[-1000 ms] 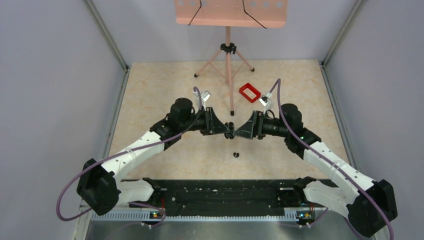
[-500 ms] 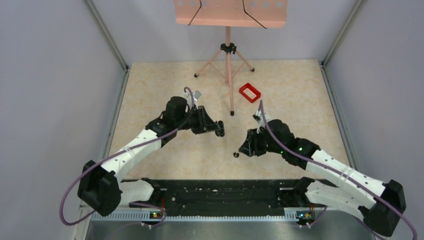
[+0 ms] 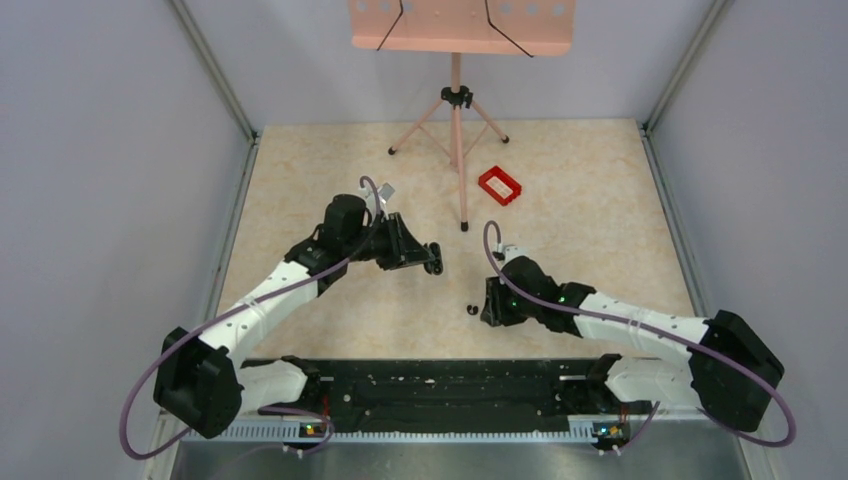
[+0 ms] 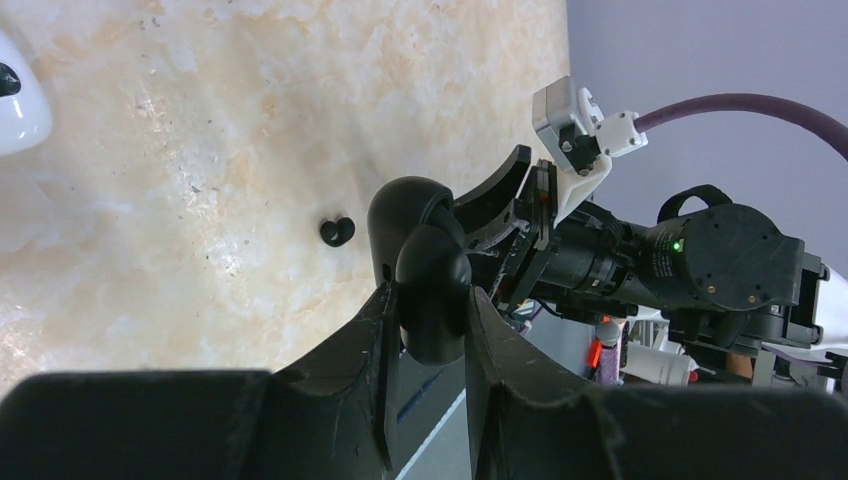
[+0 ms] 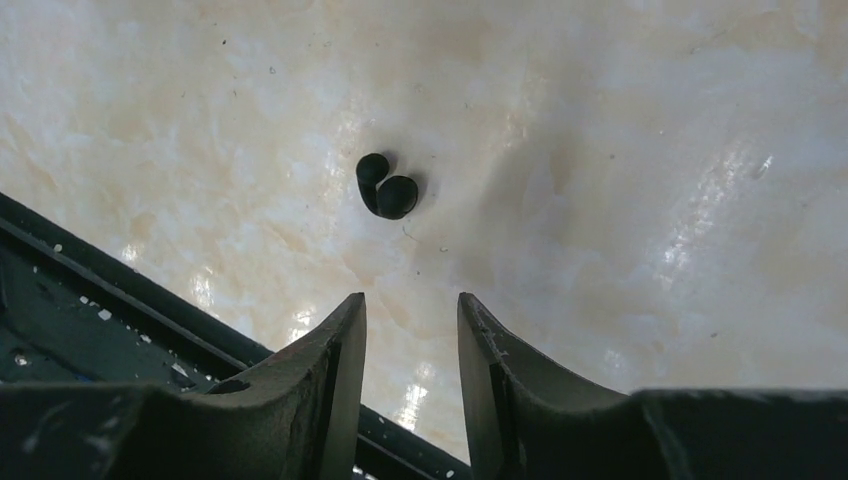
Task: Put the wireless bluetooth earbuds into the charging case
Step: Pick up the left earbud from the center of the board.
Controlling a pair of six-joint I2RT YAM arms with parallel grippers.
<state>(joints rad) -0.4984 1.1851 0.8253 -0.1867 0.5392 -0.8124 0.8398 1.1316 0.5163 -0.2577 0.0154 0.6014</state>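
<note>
Your left gripper (image 4: 428,310) was clenched on the charging case (image 4: 420,250), holding it raised off the bench (image 5: 600,150) with its two black lobes poking out past the fingertips. I judge you kept it aloft and steady so its pocket could be reached from the other side. Whether the case stood open, and whether any bud already sat inside, the views did not show. Your right gripper (image 5: 410,330) hung low over the bench, jaws parted with nothing between them. It was lined up on the loose earbud (image 5: 386,189), which lay just ahead of the fingertips, near the black rail (image 5: 100,300). That placement suited a pinch. The earbud lay well apart from the case.
</note>
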